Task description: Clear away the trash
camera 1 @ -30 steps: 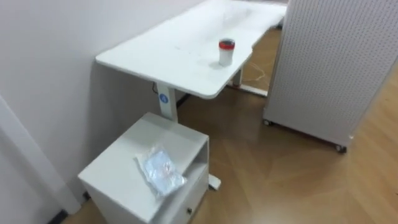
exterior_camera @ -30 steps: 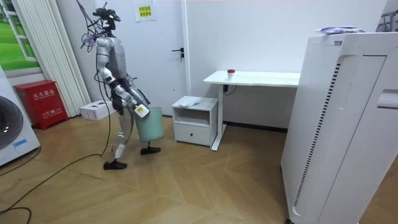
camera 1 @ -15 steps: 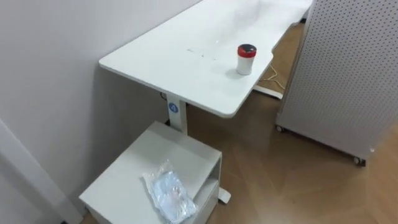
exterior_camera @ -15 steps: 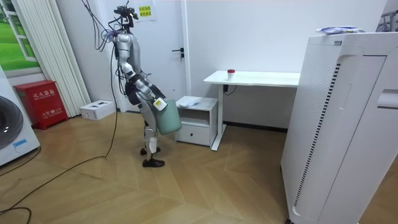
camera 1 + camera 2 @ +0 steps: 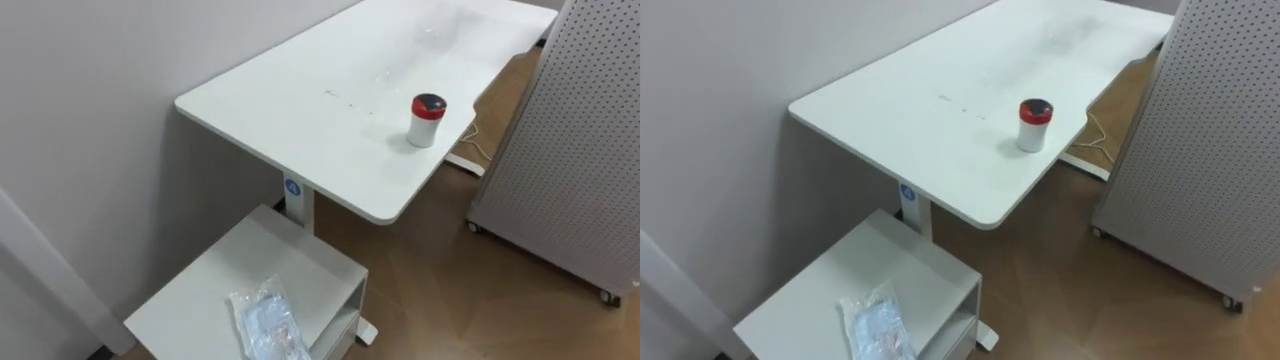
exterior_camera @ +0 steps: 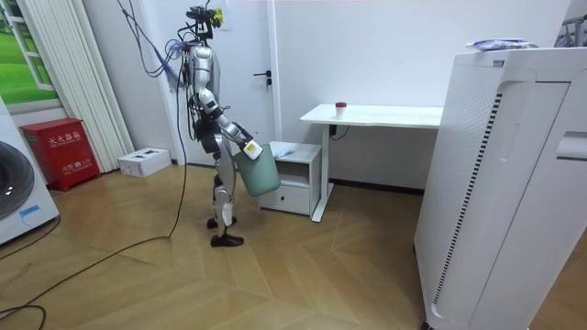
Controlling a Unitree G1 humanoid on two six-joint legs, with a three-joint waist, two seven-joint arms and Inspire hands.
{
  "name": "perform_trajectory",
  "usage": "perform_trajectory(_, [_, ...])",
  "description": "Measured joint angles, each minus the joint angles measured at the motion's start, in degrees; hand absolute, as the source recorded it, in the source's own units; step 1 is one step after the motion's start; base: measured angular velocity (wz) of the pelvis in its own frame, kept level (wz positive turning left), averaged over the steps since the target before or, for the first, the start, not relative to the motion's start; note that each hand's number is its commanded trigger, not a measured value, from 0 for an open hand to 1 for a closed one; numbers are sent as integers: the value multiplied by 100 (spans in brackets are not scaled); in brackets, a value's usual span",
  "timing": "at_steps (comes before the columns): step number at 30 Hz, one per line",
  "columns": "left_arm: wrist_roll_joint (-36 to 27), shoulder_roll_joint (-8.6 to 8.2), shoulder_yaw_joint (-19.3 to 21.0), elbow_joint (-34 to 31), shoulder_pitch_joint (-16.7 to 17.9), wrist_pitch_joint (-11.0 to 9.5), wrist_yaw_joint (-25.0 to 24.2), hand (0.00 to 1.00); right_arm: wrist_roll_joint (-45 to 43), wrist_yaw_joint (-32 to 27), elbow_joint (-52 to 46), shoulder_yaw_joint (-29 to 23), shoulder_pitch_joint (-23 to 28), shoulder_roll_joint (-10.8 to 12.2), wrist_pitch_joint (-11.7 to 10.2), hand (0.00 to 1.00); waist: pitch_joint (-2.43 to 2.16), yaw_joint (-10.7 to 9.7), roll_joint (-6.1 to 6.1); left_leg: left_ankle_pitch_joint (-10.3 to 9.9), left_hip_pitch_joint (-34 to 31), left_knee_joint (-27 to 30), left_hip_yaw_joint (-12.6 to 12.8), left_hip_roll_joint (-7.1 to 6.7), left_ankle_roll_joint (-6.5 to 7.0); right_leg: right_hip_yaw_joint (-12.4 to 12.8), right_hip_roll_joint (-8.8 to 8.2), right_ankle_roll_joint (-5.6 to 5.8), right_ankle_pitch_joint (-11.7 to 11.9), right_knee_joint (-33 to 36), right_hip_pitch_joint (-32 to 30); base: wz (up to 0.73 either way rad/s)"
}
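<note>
Room view first: the robot stands just beside a small white cabinet [image 6: 292,174], on the room view's left of it. A white desk [image 6: 385,115] is on the cabinet's other side. Its right hand [image 6: 246,149] is at the rim of a green bin [image 6: 259,174] held in front of its legs. I cannot tell from here if that hand is clasped on it. A crinkly plastic bag [image 6: 280,148] lies on top of the cabinet. A big white machine [image 6: 514,183] stands well apart, on the room view's right.

Left eye view: the plastic bag lies flat at the near end of the cabinet top, with nothing on it. It looks very light, soft and a bit slippery. I think a pinch on a puffed-up fold in its middle would work best. Farther off, a cup [image 5: 427,119] with a red lid stands near the desk's right edge. A white board [image 5: 590,140] full of little holes stands on wheels at the right, out of the way.

Right eye view: nothing stands in front of the plastic bag. The desk edge is just past the cabinet, so a long reach might bump it.
</note>
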Motion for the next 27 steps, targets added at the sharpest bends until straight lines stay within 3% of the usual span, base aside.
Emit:
perform_trajectory(2, [294, 24, 2, -343, -36, -152, 304, 0, 4, 31, -1, 0, -25, 0, -76, 100, 34, 3, -5, -1, -17, -63, -10, -17, 0, -25, -10, 0, 0, -12, -6, 0])
perform_trajectory(8, [651, 145, -105, -695, -152, -412, 838, 0, 3, 142, 4, 2, -34, -28, -85, 100, 33, -15, -17, -1, -26, -66, -16, -21, -7, -30, -8, 0, 0, -7, -33, 0])
perform_trajectory(16, [815, 156, -309, -642, -454, -466, 1090, 0, 63, 212, 336, 66, -297, -18, -84, 100, 19, -49, -37, 0, -376, 171, -15, -21, -6, -27, -31, 0, 0, 108, -331, 1])
perform_trajectory(19, [798, 152, -617, -377, -818, -469, 1203, 0, 326, 185, 716, 107, -622, -25, -83, 100, 33, -85, -13, -1, -582, 303, -15, -20, -5, -31, -53, -2, 1, 180, -489, 7])
perform_trajectory(23, [780, 92, -890, 348, -1327, -476, 1222, 0, 466, 96, 878, 188, -964, -22, -79, 100, 97, -141, 73, -1, -865, 379, 58, -17, -1, 3, -92, -17, 10, 412, -848, -5])
perform_trajectory(27, [787, 15, -889, 667, -1499, -473, 1224, 0, 649, -16, 923, 292, -1076, -8, -81, 100, 145, -236, 134, -2, -1191, 527, 98, -18, 0, 70, -129, -21, 8, 679, -1255, -6])
